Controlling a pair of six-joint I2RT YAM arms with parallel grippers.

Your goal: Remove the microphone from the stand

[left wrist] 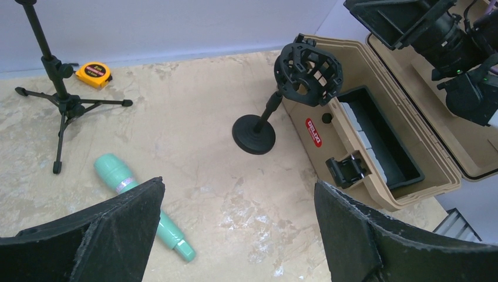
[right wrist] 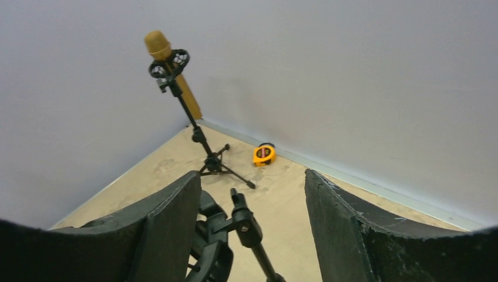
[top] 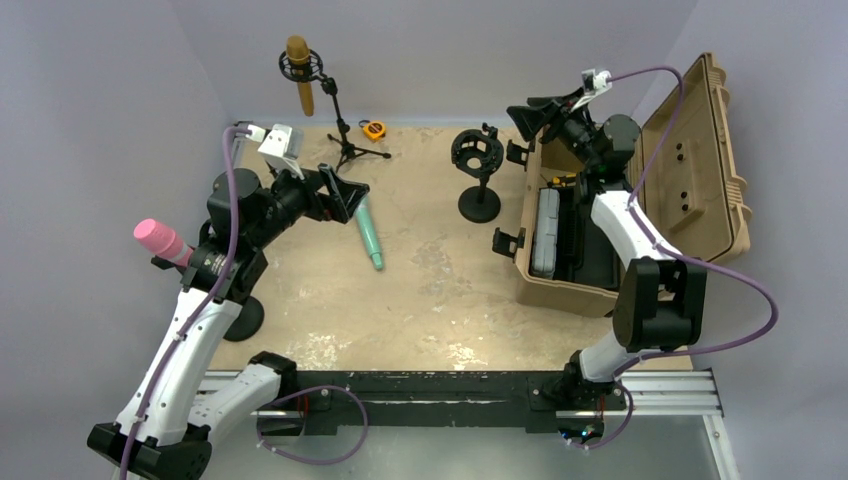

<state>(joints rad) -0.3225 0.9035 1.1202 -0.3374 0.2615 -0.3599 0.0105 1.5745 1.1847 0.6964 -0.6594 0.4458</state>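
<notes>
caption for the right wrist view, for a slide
Open right pincer frames gold microphone clipped in tripod stand, tape measure nearby.

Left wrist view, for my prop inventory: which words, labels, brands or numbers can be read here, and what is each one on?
Red label on the front wall of the tan case: white lettering, too small to read.
Yellow tape measure: dark label on its face, too blurred to read.
No other text shows in any view, so nothing can be quoted.

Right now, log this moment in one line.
left hand open | right hand open | teal cylindrical microphone lying on tan table | black round-base stand empty | gold microphone in black tripod stand
</notes>
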